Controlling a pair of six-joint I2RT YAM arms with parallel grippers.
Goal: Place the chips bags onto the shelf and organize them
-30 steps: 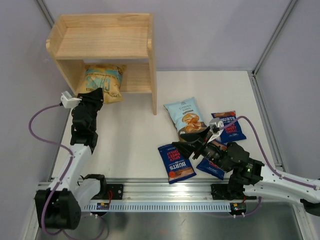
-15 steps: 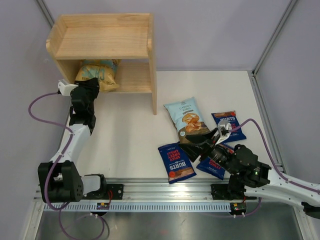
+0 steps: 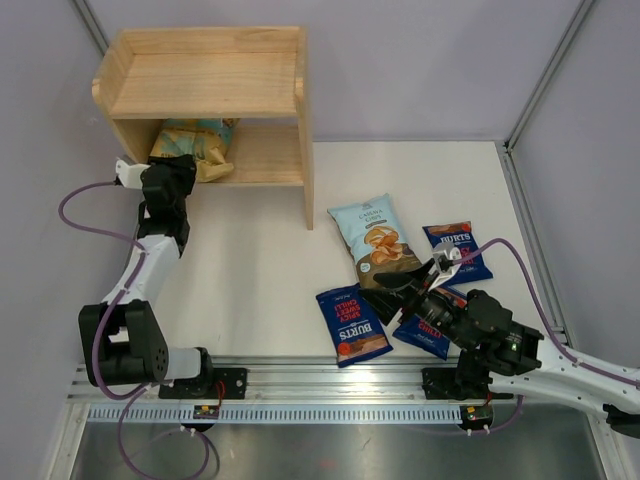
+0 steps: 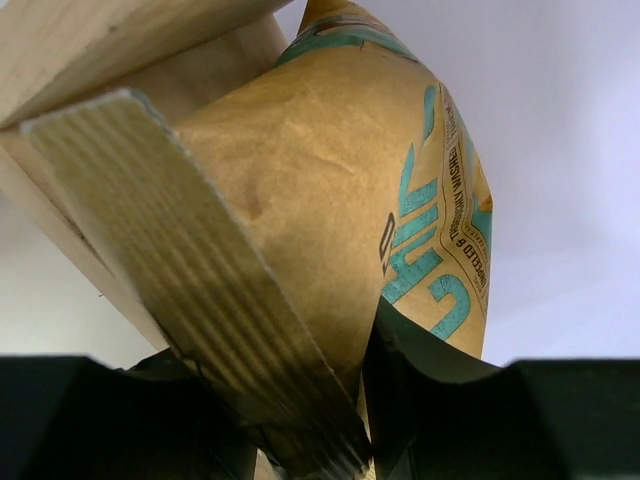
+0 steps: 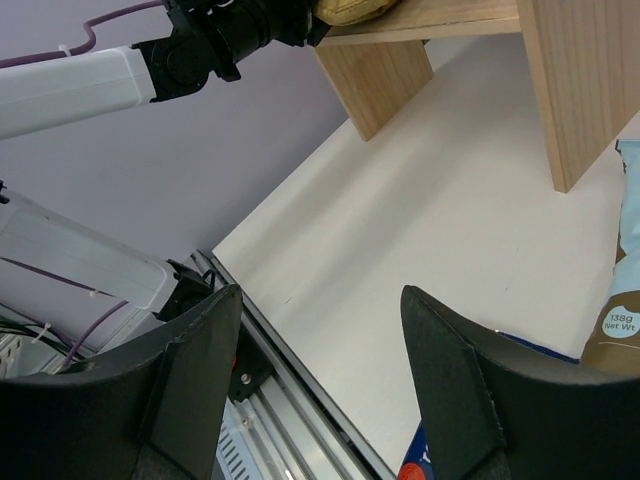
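Observation:
The yellow-tan bag (image 3: 196, 146) lies on the lower tier of the wooden shelf (image 3: 205, 85). My left gripper (image 3: 176, 176) is at the shelf's front left, opening at the bag's crimped edge (image 4: 230, 300), with the bag (image 4: 340, 190) filling the left wrist view. The light-blue Cassava bag (image 3: 372, 232) and three dark-blue Burts bags (image 3: 352, 325) (image 3: 457, 250) (image 3: 428, 335) lie flat on the table. My right gripper (image 3: 398, 294) is open and empty, hovering over the Burts bags; in its wrist view the gripper (image 5: 320, 390) faces the bare table.
The shelf's right side panel (image 3: 305, 150) reaches the table beside the light-blue bag. The upper tier holds nothing. Purple walls close in on the left and right. The metal rail (image 3: 330, 400) runs along the near edge. The left arm (image 5: 110, 75) shows in the right wrist view.
My left gripper has pushed the yellow-tan bag from the shelf's front edge deeper onto the lower tier. My right gripper has shifted slightly right, still open.

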